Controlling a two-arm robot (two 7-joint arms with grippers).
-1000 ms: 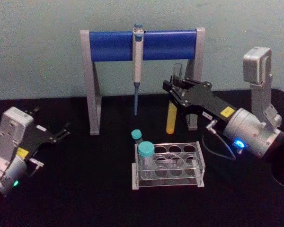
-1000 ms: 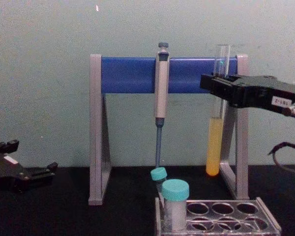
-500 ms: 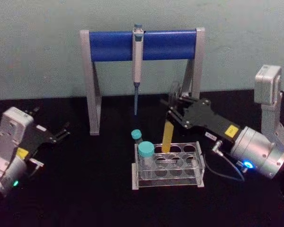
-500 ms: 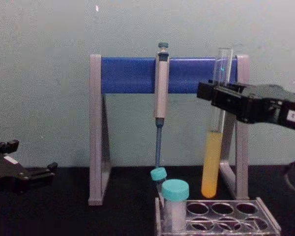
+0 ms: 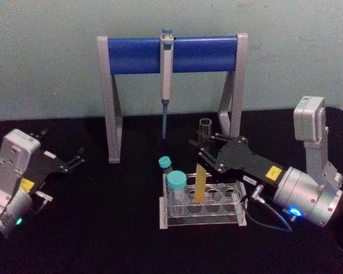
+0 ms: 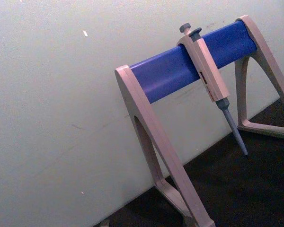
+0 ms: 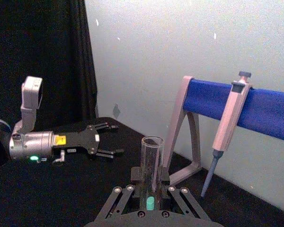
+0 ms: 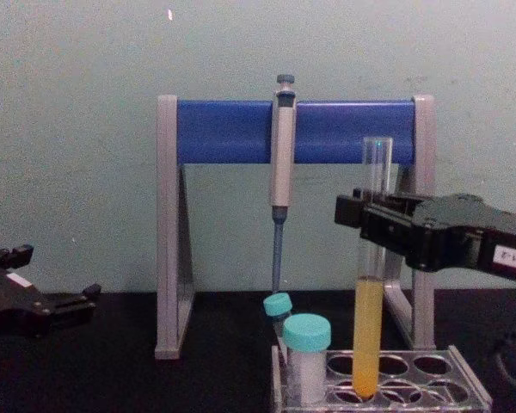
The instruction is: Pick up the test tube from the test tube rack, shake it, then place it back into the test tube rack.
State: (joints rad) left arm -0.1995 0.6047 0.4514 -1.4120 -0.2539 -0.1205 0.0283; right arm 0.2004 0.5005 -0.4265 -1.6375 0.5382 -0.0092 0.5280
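The test tube [image 5: 203, 162] stands upright, its yellow liquid [image 8: 367, 335] reaching down into a hole of the clear test tube rack [image 5: 203, 216]. That hole is just right of the larger teal-capped vial. My right gripper [image 5: 204, 153] comes in from the right and is shut on the tube's clear upper part, above the liquid. The chest view shows this grip [image 8: 370, 225] over the rack's rim [image 8: 466, 384]. In the right wrist view the open tube mouth [image 7: 152, 142] rises between my fingers. My left gripper [image 5: 74, 160] rests open at the far left of the table.
Two teal-capped vials [image 5: 176, 181] [image 5: 164, 163] occupy the rack's left side. Behind the rack stands the blue-and-grey pipette stand [image 5: 137, 55] with a pipette [image 5: 166, 74] hanging from its bar. The table is black.
The right gripper has come down and toward me with the test tube, from in front of the stand's right leg until the tube's bottom entered a rack hole. The left arm has not moved.
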